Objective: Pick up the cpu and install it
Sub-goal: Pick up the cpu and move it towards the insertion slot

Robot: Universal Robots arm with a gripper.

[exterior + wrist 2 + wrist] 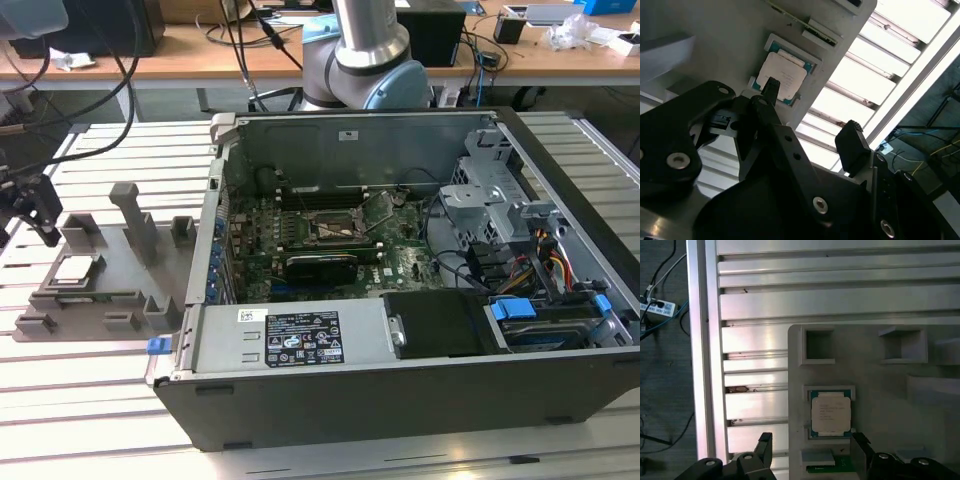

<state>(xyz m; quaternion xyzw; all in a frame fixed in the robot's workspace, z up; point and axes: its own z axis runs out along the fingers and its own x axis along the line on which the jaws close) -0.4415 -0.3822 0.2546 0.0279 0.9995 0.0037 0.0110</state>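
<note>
Slatted worktop [755, 305] holds a grey tray [880, 390]; its pale silver cpu [830, 412], print seemingly illegible, lies near the gripper [812, 446], fingers [765, 446] wide and empty.

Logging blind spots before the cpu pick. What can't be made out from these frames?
Socket: too small in the exterior view to tell whether it is empty or its bracket open.
End effector: partly cut off by the exterior view's left edge; its height over the cpu is unclear.
cpu corner: covered by a fingertip in the second wrist view.
Grey holder: cut off by frame edges in the first wrist view.
</note>
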